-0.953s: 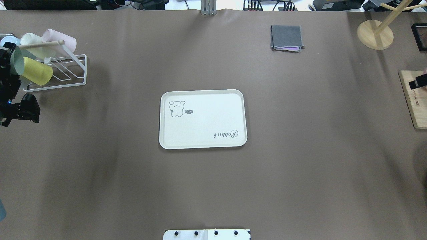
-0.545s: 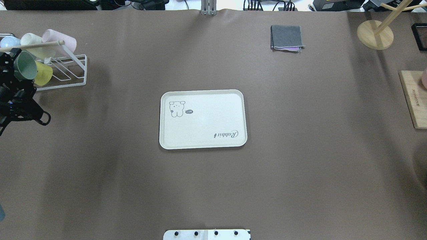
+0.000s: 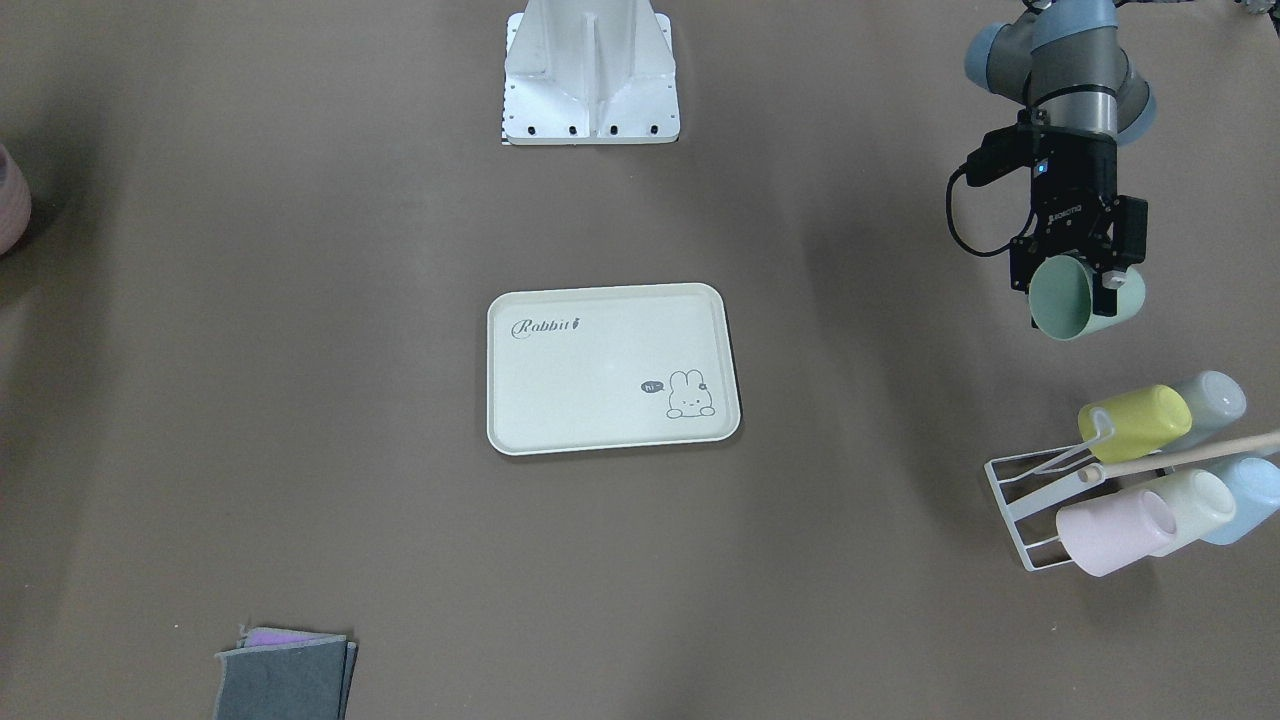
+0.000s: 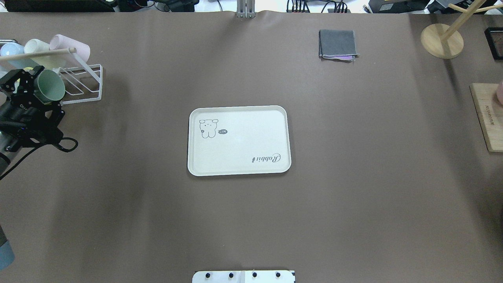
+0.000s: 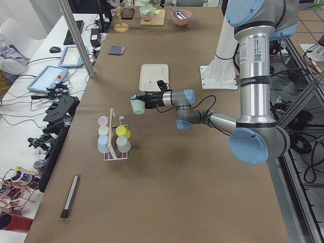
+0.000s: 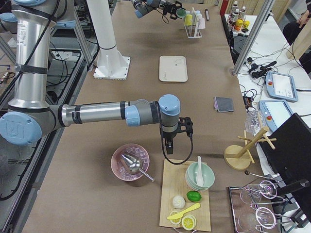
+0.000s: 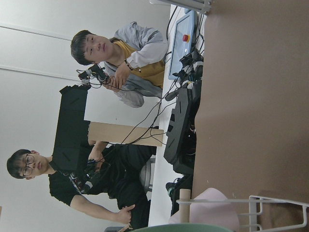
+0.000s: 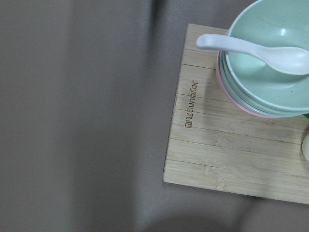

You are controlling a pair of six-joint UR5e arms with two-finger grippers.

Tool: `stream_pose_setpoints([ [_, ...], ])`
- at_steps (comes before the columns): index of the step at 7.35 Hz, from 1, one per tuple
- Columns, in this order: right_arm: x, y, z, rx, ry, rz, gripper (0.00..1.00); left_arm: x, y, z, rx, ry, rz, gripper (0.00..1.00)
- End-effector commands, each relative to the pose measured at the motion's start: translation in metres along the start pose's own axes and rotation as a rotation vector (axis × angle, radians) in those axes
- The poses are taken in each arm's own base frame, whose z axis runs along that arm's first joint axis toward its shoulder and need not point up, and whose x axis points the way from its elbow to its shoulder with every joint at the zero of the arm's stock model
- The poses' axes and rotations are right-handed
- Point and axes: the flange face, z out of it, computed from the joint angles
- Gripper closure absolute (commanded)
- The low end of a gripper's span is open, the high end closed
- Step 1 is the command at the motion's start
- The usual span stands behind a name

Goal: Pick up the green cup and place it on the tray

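Left gripper [image 3: 1078,285] clamped on green cup [image 3: 1062,298], held sideways in the air near the table's left edge, just beside the rack [image 3: 1020,500]; probably high for clearance. Tray [image 3: 600,370] at table centre. Right gripper [image 6: 168,145] at the right edge: open.

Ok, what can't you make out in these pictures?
- Right arm's jaws: only the right side view shows them.
- Green cup: left wrist view's bottom edge cuts off all but a sliver.
- Yellow cup: overhead view, nearly hidden behind the held green cup.
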Motion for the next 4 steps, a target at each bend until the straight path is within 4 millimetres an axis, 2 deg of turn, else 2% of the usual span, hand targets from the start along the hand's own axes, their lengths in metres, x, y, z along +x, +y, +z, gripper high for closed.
stream_pose_setpoints([
  [1,0.010,0.010,0.004,-0.013,-0.027,0.034,0.00,0.028,-0.032,-0.003,0.050,0.056,-0.160,0.22],
  [2,0.011,0.011,0.005,-0.015,-0.025,0.037,0.00,0.046,-0.051,-0.004,0.073,0.094,-0.265,0.22],
  [4,0.016,0.019,0.004,-0.015,-0.030,0.051,0.00,0.088,-0.065,-0.005,0.076,0.176,-0.469,0.22],
])
